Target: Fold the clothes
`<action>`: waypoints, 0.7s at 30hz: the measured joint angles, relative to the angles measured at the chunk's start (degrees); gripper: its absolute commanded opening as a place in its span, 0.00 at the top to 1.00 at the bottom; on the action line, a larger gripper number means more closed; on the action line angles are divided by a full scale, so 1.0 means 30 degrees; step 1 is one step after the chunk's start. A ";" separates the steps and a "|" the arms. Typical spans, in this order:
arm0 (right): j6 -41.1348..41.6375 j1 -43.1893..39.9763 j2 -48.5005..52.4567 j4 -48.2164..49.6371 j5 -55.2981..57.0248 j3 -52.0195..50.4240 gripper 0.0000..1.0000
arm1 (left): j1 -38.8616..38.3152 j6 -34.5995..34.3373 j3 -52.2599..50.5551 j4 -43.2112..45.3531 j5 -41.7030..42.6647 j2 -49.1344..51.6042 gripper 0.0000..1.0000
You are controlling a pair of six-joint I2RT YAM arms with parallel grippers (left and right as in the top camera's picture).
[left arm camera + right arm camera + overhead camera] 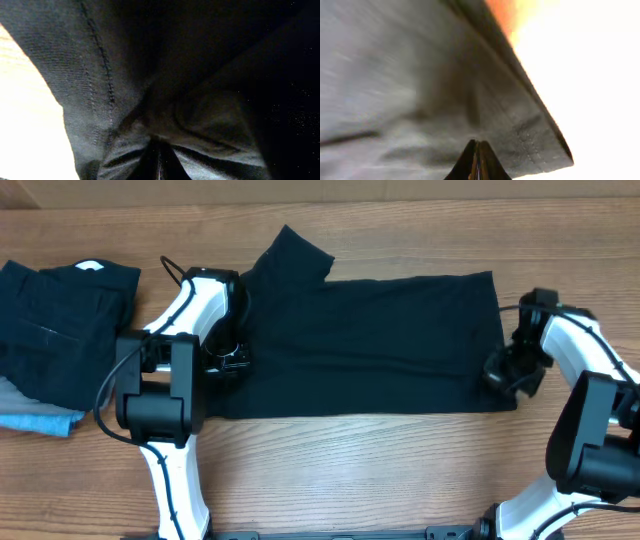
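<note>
The black T-shirt (360,345) lies flat across the middle of the table, folded lengthwise, with one sleeve sticking up at the back left. My left gripper (228,358) is at the shirt's left edge, shut on a pinch of its fabric; the left wrist view shows the bunched cloth (200,120) meeting the closed jaws (158,162). My right gripper (508,372) is at the shirt's right edge, shut on the hem; the right wrist view shows the stitched hem (530,135) above the closed jaws (477,162).
A pile of folded dark clothes (60,325) with a white tag sits at the far left on a light blue cloth (40,420). Bare wooden table (350,470) runs along the front.
</note>
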 measured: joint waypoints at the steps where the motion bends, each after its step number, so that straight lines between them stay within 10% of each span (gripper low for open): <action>1: 0.0029 0.0000 0.0022 -0.0168 -0.0109 0.0750 0.94 | 0.0000 -0.0007 0.0270 -0.0313 -0.0160 0.0138 0.96; 9: -0.0328 0.0000 0.0058 0.0182 -0.1836 0.4182 0.55 | 0.0044 0.0022 1.1832 -0.5268 0.2237 0.1341 0.77; 10: -0.0743 0.0000 0.0058 0.0699 -0.2193 0.4182 0.53 | 0.0051 0.0022 1.2896 -0.5180 0.2470 0.1341 0.34; 12: -0.1231 0.0000 0.0058 0.2171 -0.2659 0.4182 0.44 | 0.0051 0.0459 1.4477 -0.3738 0.2747 0.1341 0.00; 21: -0.2310 0.0000 0.0058 0.5122 -0.2885 0.3847 0.36 | 0.0051 0.6382 1.4775 0.5552 0.5770 0.2171 0.00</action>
